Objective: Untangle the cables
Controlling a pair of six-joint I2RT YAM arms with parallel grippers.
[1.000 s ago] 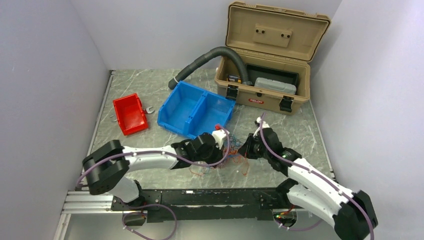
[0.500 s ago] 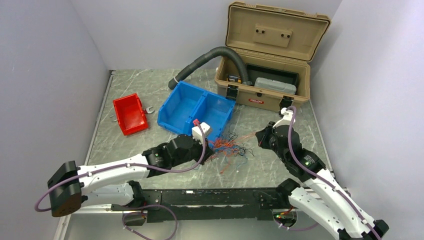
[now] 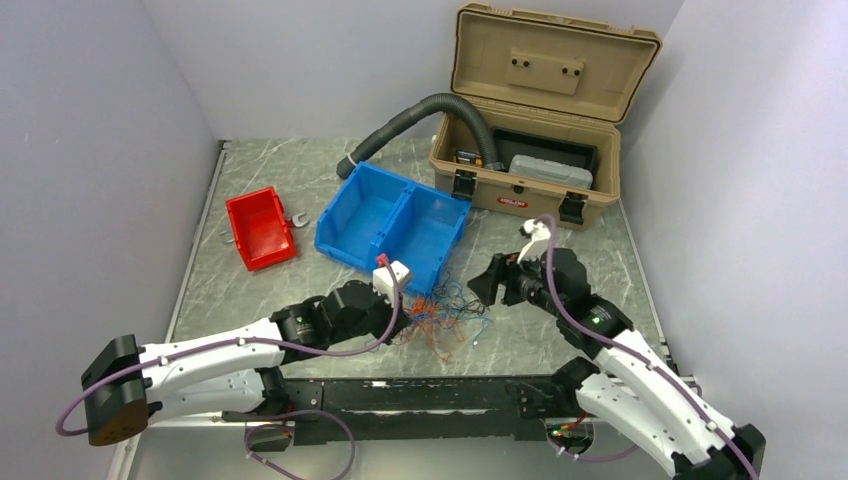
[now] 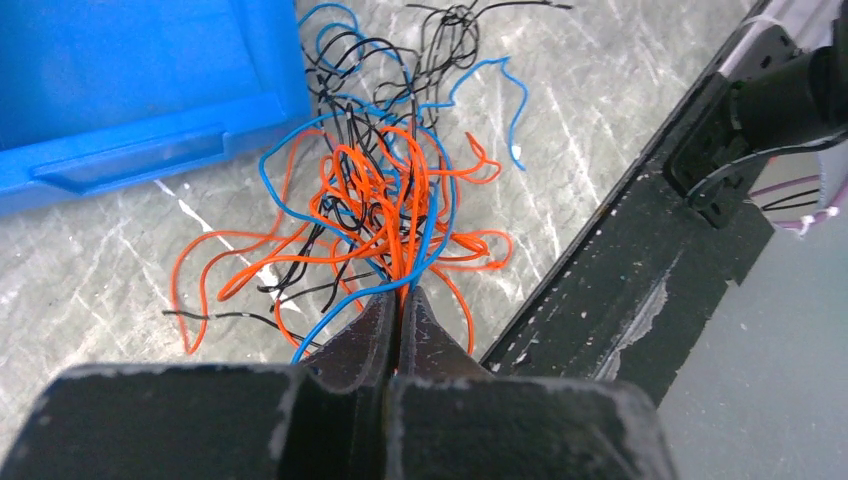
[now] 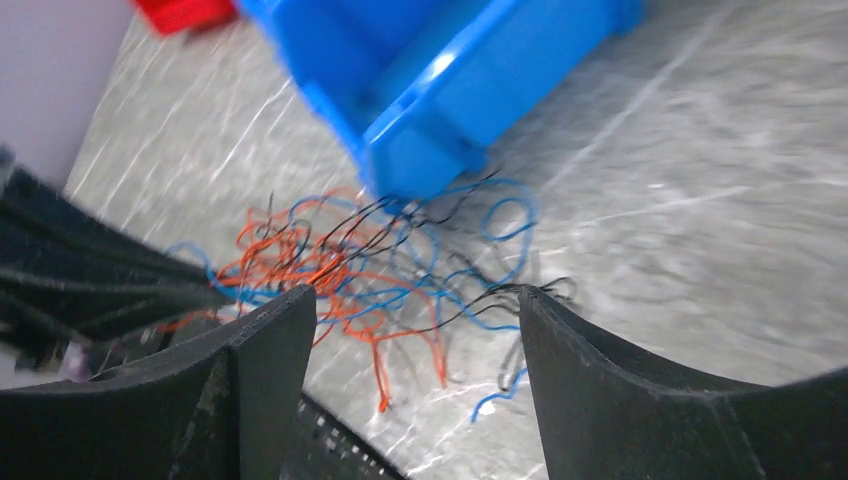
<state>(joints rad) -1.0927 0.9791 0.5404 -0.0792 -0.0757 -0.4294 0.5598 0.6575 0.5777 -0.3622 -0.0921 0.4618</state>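
The cables (image 3: 445, 312) are a loose tangle of thin orange-red, blue and black wires on the marble table, just in front of the blue bin. My left gripper (image 3: 408, 308) is at the tangle's left edge. In the left wrist view its jaws (image 4: 400, 296) are shut on a bunch of orange and blue strands of the cables (image 4: 385, 195). My right gripper (image 3: 484, 287) hovers at the tangle's right side, open. In the right wrist view the cables (image 5: 350, 265) lie beyond the wide-apart fingers (image 5: 415, 297), and a black strand runs up to the right fingertip (image 5: 532, 300).
A blue two-compartment bin (image 3: 390, 222) stands right behind the tangle. A red bin (image 3: 260, 228) and a small wrench (image 3: 297, 217) lie at the left. At the back right is an open tan toolbox (image 3: 530, 150) with a grey corrugated hose (image 3: 415, 118). A black rail (image 3: 400, 395) edges the table's front.
My right gripper pulled away to the right, then opened and came back toward the tangle. My left gripper drew back to the left with its strands, dragging the tangle along.
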